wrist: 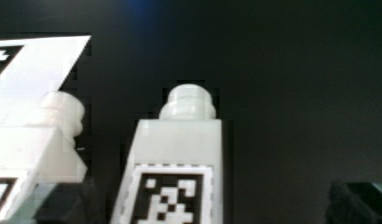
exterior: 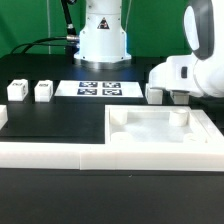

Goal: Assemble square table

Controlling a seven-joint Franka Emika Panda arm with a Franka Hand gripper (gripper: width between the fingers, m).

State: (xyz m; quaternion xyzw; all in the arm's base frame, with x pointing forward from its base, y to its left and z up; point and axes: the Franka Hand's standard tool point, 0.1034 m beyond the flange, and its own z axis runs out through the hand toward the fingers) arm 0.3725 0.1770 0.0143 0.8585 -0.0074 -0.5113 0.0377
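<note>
Gripper (exterior: 168,98) at exterior view's right, jaws wide, gripping nothing; leg block (wrist: 174,150) beneath; table slab (exterior: 160,128) lower right.

We find no words, numbers or brand names to read. The only signs are a warning triangle on the robot's base and black-and-white square tags: four on the marker board (exterior: 98,89), one on the near leg block (wrist: 175,140), and possibly dark tags on two far leg blocks (exterior: 43,91), blurred.

arm (exterior: 203,45): low, at exterior view's right | tool (exterior: 168,97): jaws wide apart
</note>
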